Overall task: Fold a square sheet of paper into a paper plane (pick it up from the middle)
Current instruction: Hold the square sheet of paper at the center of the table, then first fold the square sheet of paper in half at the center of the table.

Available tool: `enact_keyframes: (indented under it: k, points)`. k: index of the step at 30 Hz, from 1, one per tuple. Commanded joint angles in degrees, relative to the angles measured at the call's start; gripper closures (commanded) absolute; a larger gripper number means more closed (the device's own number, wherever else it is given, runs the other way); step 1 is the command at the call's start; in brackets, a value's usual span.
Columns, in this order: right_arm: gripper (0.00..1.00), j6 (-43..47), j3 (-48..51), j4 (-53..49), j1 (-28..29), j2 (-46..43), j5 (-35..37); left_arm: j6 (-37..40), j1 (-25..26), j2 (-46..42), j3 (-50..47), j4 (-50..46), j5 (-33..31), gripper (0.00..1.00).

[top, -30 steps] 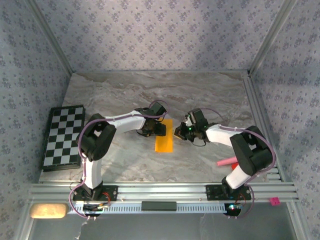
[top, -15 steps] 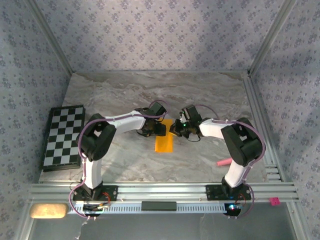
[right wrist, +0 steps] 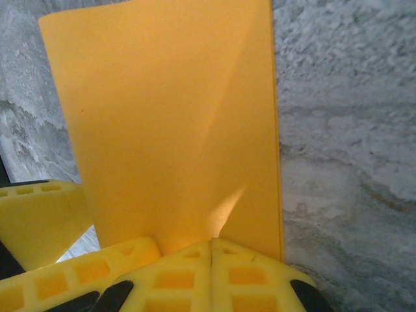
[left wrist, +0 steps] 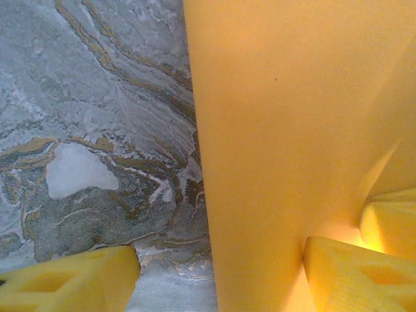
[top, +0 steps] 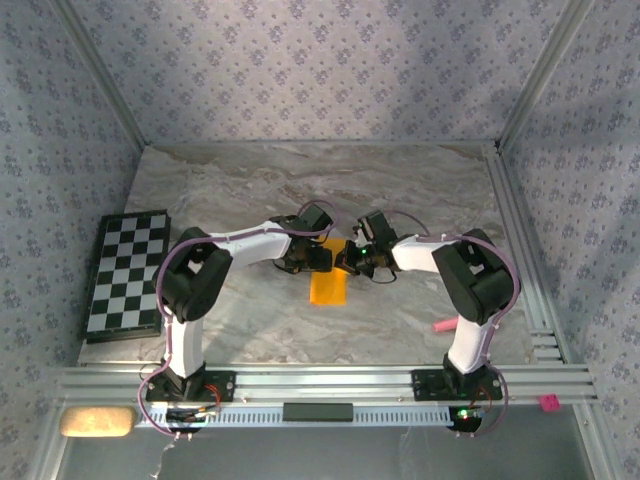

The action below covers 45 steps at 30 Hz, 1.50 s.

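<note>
You're seemingly working the corner-fold step on the square sheet of paper (top: 328, 285), lying half-folded on the tabletop (top: 230, 190), with left gripper (top: 318, 260) jaws sitting released astride its edge and right gripper (top: 350, 260) jaws pressing clenched at its far end, so next is needing a crease-flattening swipe.

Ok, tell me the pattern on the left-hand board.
The board is black-and-white chequered; top external view.
</note>
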<state>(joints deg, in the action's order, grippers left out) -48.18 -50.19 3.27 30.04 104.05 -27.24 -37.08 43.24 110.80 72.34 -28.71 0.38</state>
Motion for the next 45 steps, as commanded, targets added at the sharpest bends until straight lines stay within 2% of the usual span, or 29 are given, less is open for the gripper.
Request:
enact_keyframes:
  k: [1, 7, 11, 17, 18, 20, 23, 25, 26, 31, 39, 45]
  points:
    - [1.0, 3.66, 1.79, -6.74, 0.47, 1.55, 3.53, 0.56, -0.32, 5.87, -2.5, 3.68, 0.03, 0.28]
    - [1.0, 8.44, 1.68, -9.47, -0.35, 2.73, 3.68, -2.05, -0.78, 4.16, -1.35, 2.96, 2.72, 0.27]
    - [1.0, 11.7, 0.63, -11.4, -1.87, 3.21, 2.72, -4.27, -1.36, -1.49, -1.74, 3.19, 4.3, 0.24]
    - [1.0, 20.72, -4.47, -19.46, -3.42, 5.33, 2.27, -7.71, -4.26, -11.59, -6.07, 7.66, 8.46, 0.2]
    - [1.0, 20.85, -4.87, -19.77, -3.65, 5.75, 1.97, -7.74, -4.77, -12.89, -6.91, 8.83, 10.13, 0.22]
    - [1.0, 20.37, -5.07, -19.4, -3.82, 6.2, 1.56, -8.29, -6.03, -14.66, -8.67, 12.59, 14.38, 0.34]
    - [1.0, 18.95, -5.07, -19.58, -3.83, 6.77, 2.16, -9.19, -7.14, -15.87, -10.67, 18.55, 21.07, 0.61]
    - [1.0, 18.2, -4.73, -18.96, -3.81, 6.61, 2.33, -10.08, -7.48, -15.17, -11.16, 22.3, 26.01, 0.92]
    - [1.0, 17.91, -4.55, -18.69, -3.81, 6.54, 2.29, -10.78, -7.53, -14.64, -11.63, 24.49, 28.05, 1.0]
    - [1.0, 17.47, -4.61, -18.78, -3.85, 6.34, 2.61, -13.44, -7.59, -10.55, -13.51, 31.69, 34.05, 1.0]
    - [1.0, 17.77, -4.31, -19.24, -4.03, 6.25, 2.58, -11.01, -7.9, -6.84, -14.9, 30.2, 33.01, 1.0]
    - [1.0, 17.36, -3.63, -18.8, -3.92, 6.08, 2.63, -10.5, -7.91, -5.01, -17.66, 32.68, 31.4, 1.0]
